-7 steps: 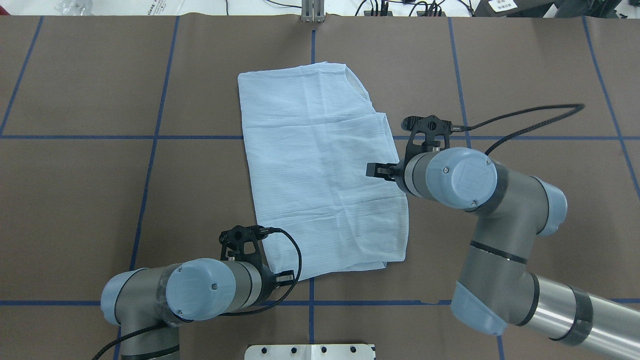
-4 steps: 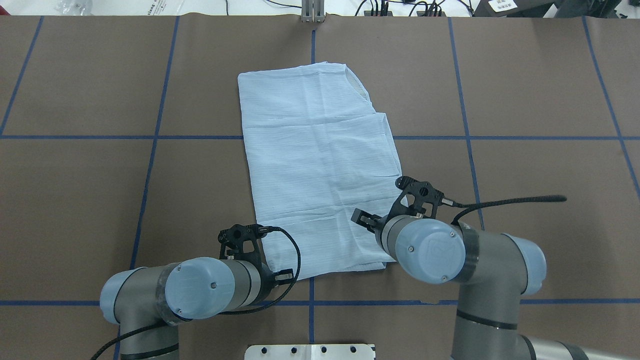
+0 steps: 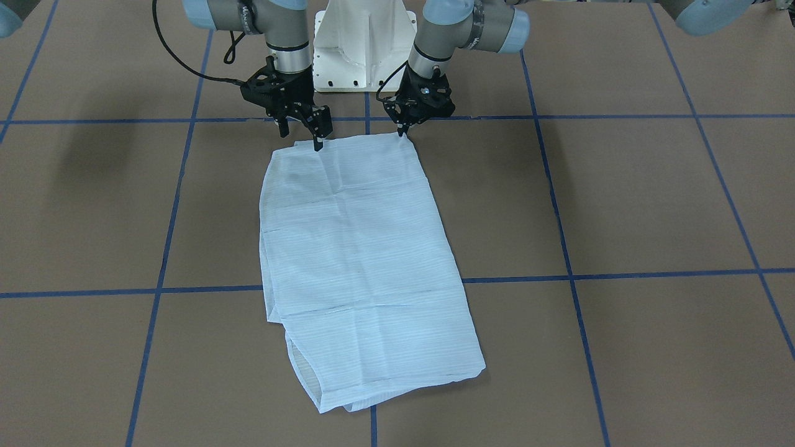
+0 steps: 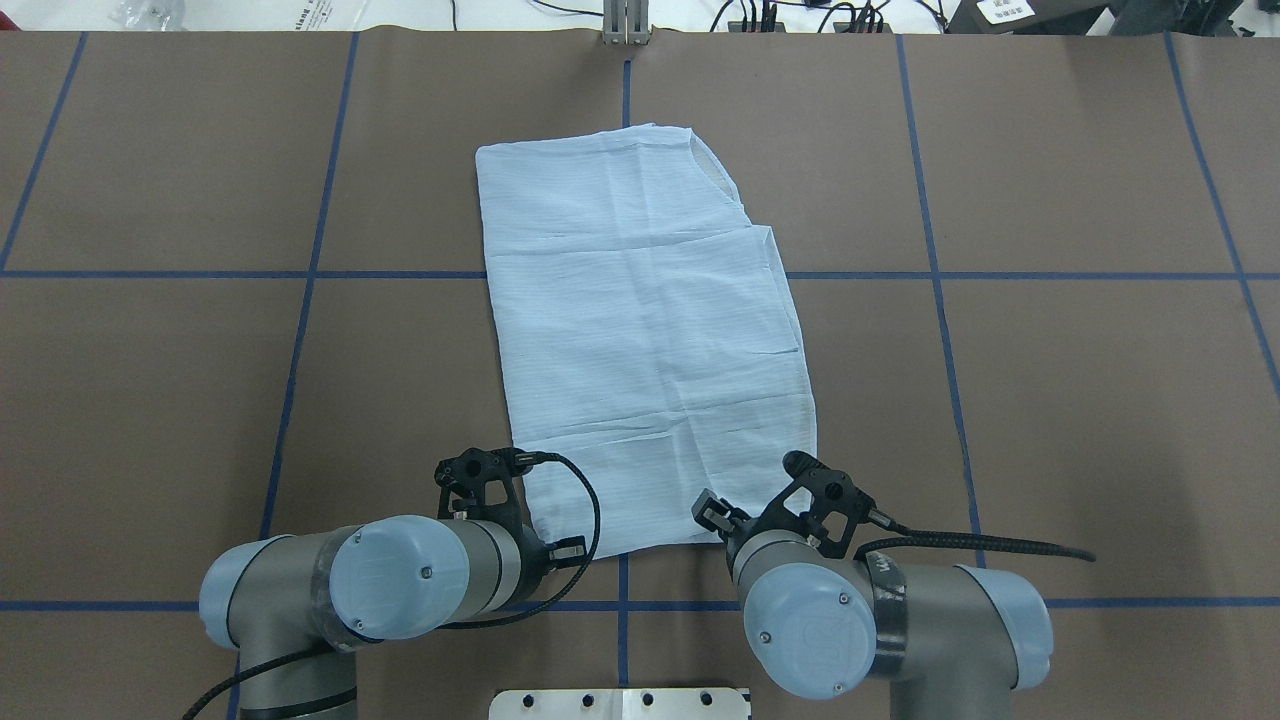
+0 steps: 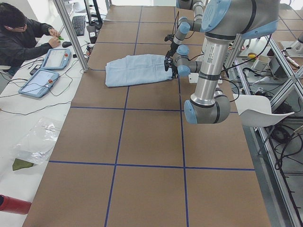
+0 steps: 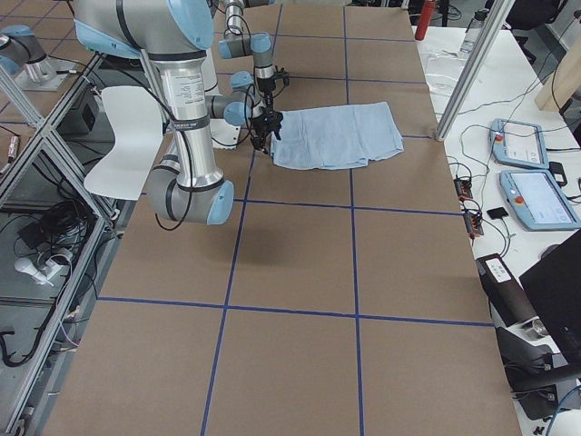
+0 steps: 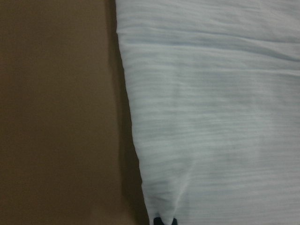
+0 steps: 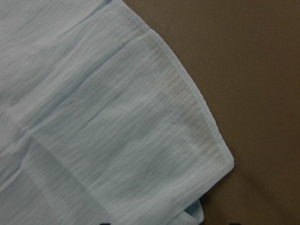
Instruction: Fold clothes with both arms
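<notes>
Left gripper (image 3: 402, 131) is clenched on one near corner of the shirt (image 4: 640, 330). The left wrist view shows the cloth puckering down into dark fingertips (image 7: 161, 221) at the bottom of the frame. Right gripper (image 3: 300, 138) is spread wide and grasps nothing, set low at the other end of the same near edge. One finger (image 3: 318, 139) comes down onto the cloth's edge, while the other stands over bare counter (image 4: 1050, 400) just outside the corner. Whether the first finger presses the cloth cannot be told. The shirt is folded into a long, narrow rectangle and lies flat in the middle of the counter. Its long side runs away from the robot, a little skewed against the blue tape lines (image 4: 935, 200). Creases cross it in several places. A curved opening (image 4: 715, 170) shows at the far right corner in the overhead view. The right wrist view shows a hemmed corner with fine stripes, a lower layer peeking out beneath it. Both arms are bent low on either side of the white pedestal (image 3: 363, 43). A seated person (image 5: 19, 33) is at the counter's far side.
</notes>
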